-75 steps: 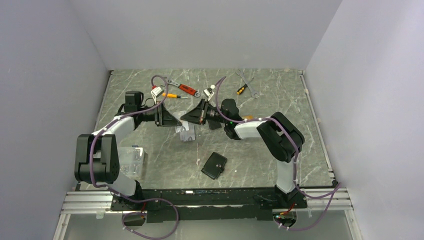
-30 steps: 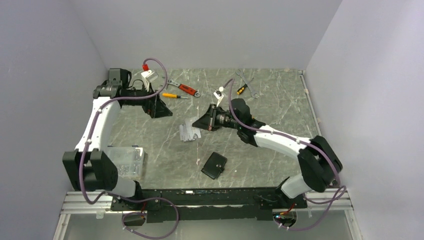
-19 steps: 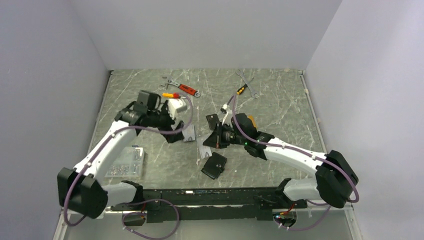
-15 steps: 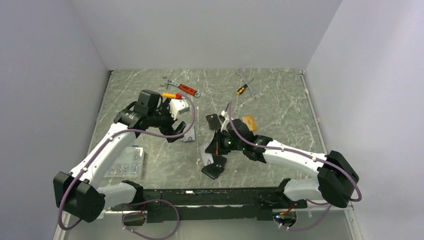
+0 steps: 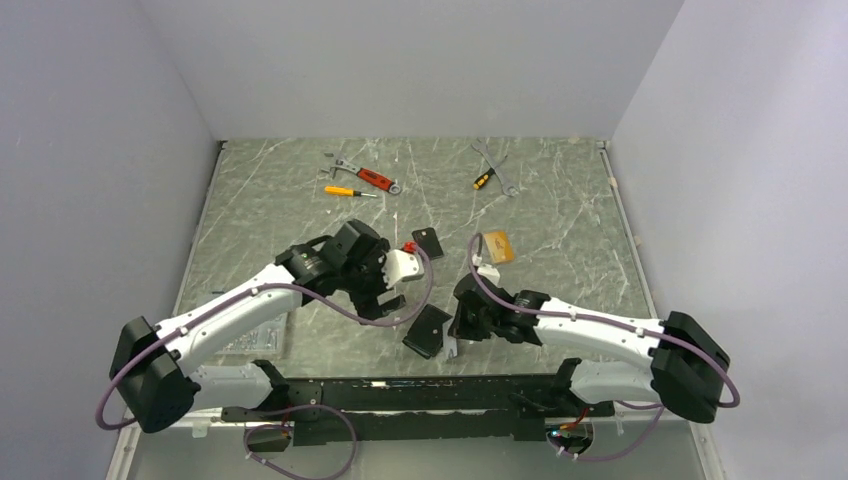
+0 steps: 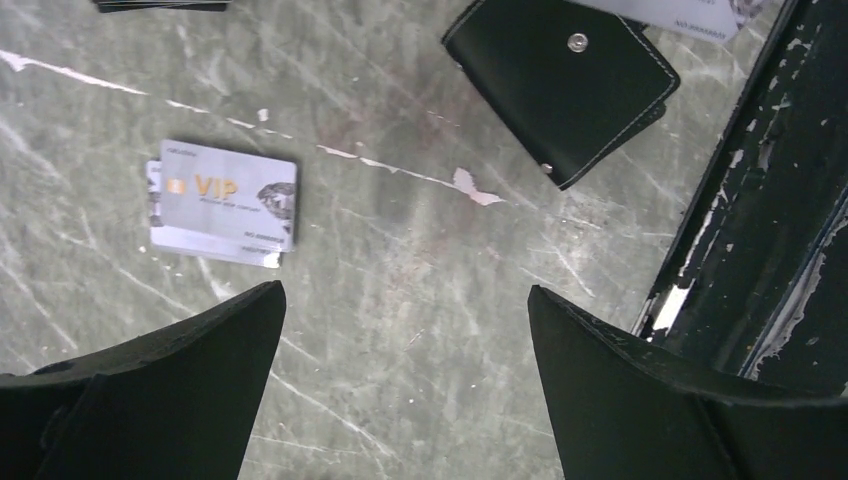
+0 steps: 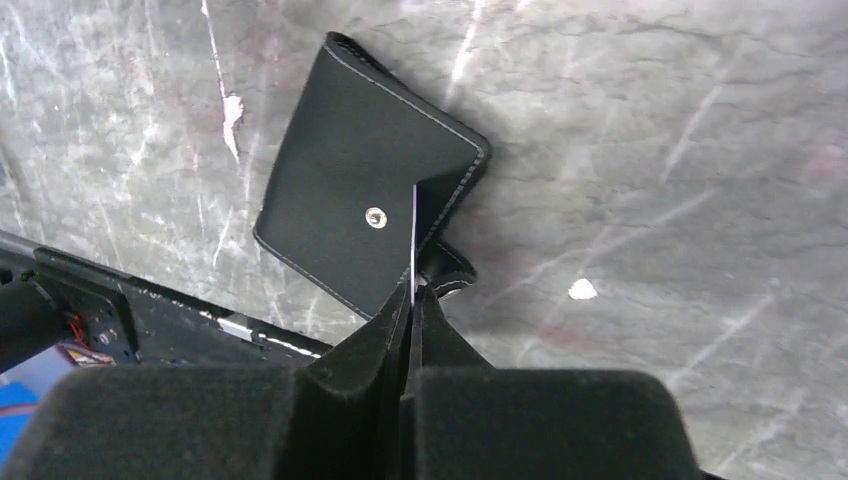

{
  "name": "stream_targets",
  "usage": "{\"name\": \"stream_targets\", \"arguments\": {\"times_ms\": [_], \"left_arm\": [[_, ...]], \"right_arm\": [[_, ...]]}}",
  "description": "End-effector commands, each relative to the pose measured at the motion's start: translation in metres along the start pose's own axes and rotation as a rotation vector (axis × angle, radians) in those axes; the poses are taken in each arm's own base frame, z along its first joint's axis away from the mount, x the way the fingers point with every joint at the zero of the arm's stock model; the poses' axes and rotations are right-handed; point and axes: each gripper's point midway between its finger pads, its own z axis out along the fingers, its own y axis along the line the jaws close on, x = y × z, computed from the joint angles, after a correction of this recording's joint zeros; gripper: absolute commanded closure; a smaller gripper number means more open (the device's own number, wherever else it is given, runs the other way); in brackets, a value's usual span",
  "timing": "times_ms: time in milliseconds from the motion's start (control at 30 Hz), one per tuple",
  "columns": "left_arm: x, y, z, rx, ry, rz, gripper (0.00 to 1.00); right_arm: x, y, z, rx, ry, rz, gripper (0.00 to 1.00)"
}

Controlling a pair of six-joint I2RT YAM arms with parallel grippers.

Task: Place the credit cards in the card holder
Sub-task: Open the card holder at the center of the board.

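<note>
Soft, even, fairly bright light from above casts only weak shadows on the table (image 5: 560, 215). Wrist views are sharp; the nearest fingers (image 6: 140, 400) look soft.

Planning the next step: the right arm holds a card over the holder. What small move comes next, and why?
Probably bring the open left gripper down to pin the holder: it lies flat, seemingly closed, while the right gripper pinches a card edge-on over it.

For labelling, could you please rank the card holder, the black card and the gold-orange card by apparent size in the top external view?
1. card holder
2. black card and gold-orange card: they look alike, so unranked.
</note>
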Motion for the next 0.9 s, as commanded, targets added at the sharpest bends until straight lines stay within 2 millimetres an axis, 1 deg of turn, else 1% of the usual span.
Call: {"name": "stream_targets", "arguments": {"times_ms": [0, 67, 167, 300, 333, 367, 400, 433, 533, 567, 600, 700, 767, 867], "left_arm": [[-0.008, -0.013, 0.007, -0.011, 0.033, 0.001, 0.01], [-0.017, -0.028, 0.011, 0.01, 0.032, 0.026, 0.01], [-0.025, -0.041, 0.021, 0.023, 0.034, 0.053, 0.01], [-0.038, -0.058, 0.04, 0.045, 0.043, 0.097, 0.01], [-0.04, -0.061, 0.045, 0.05, 0.048, 0.099, 0.01], [-0.044, -0.064, 0.05, 0.048, 0.052, 0.097, 0.07], [-0.047, -0.066, 0.054, 0.043, 0.055, 0.097, 0.1], [-0.049, -0.068, 0.06, 0.041, 0.065, 0.095, 0.1], [-0.053, -0.078, 0.075, 0.047, 0.109, 0.087, 0.07], [-0.048, -0.082, 0.083, 0.058, 0.149, 0.079, 0.04], [-0.047, -0.084, 0.088, 0.062, 0.165, 0.066, 0.01], [-0.045, -0.079, 0.1, 0.019, 0.192, 0.026, 0.01], [-0.048, -0.078, 0.103, 0.0, 0.181, -0.005, 0.01], [-0.058, -0.075, 0.107, -0.027, 0.143, -0.046, 0.02]], "right_arm": [[-0.006, -0.015, -0.008, 0.039, -0.068, 0.072, 1.0], [-0.004, -0.019, -0.008, 0.038, -0.075, 0.081, 1.0], [-0.002, -0.026, -0.007, 0.041, -0.088, 0.099, 1.0], [0.002, -0.038, -0.003, 0.053, -0.103, 0.141, 1.0], [0.004, -0.04, -0.003, 0.051, -0.106, 0.152, 1.0], [0.004, -0.043, -0.002, 0.052, -0.111, 0.165, 1.0], [0.005, -0.045, -0.001, 0.049, -0.114, 0.175, 1.0], [0.006, -0.047, -0.001, 0.047, -0.117, 0.182, 1.0], [0.007, -0.054, 0.0, 0.042, -0.136, 0.207, 1.0], [0.007, -0.055, 0.0, 0.041, -0.143, 0.212, 1.0], [0.007, -0.057, 0.0, 0.038, -0.151, 0.217, 1.0], [0.007, -0.061, 0.001, 0.031, -0.169, 0.239, 1.0], [0.008, -0.065, 0.002, 0.022, -0.181, 0.262, 1.0], [0.011, -0.072, 0.003, 0.008, -0.194, 0.3, 1.0]]}}
